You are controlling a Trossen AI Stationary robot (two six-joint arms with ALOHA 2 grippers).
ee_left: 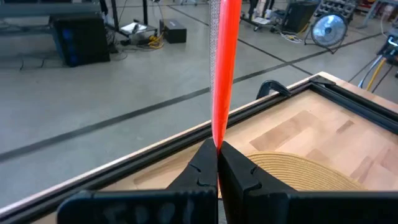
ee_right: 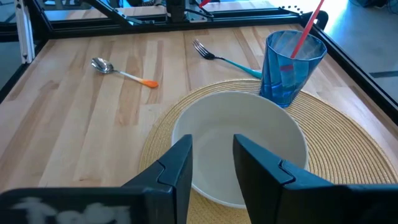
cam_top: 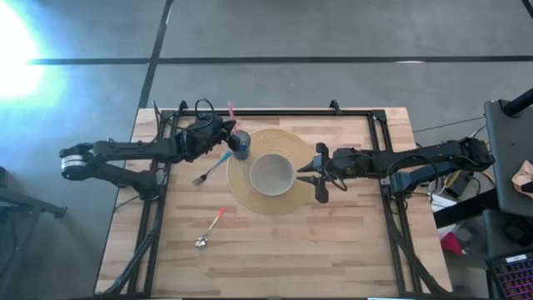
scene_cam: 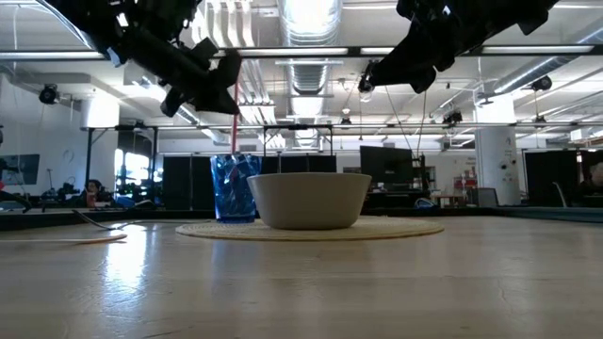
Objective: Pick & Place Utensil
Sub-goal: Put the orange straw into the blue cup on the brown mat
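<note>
Left claw (ee_left: 217, 163) grips the red utensil (ee_left: 222, 68) upright in the blue cup (cam_top: 241, 144) near the bench's far edge; unreleased; fork (cam_top: 210, 171), spoon (cam_top: 209, 228) remain; right claw (ee_right: 211, 163) open over bowl (cam_top: 272, 173).

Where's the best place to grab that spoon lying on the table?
Probably mid-handle on the spoon, coming straight down from above. It lies flat on the bare table with nothing beside it, and the slim straight handle suits two fingers closing across it; the rounded bowl end would slip.

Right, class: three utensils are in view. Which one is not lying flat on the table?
The red-handled utensil: it stands in the blue cup, gripped by the left end effector. The fork and the spoon lie flat.
</note>
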